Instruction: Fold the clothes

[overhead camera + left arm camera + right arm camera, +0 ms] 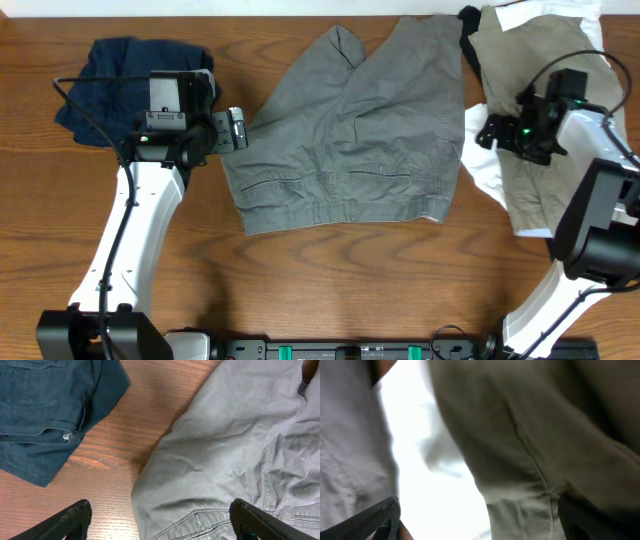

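We had the left end effector released, its two fingers spread wide in the wrist view and nothing between them. It sat high over the left edge of the grey shorts, right at the waistband corner. One finger was over bare wood and the other over grey cloth. It did not touch the fabric.

Out from there, the grey shorts lay spread flat in the middle of the worktop, waistband toward the robot and the two legs pointing away. Behind the left arm, at the far left, the navy garment lay bunched. A strip of wood separated it from the shorts.

Over on the other side, the right end effector was also released, fingers parted at the lower corners of its own blurred view. It hung close over the pile at the far right, above the khaki garment and the white cloth beneath it. A black strip showed at the pile's far left edge. That pile lay just beside the shorts' right side.
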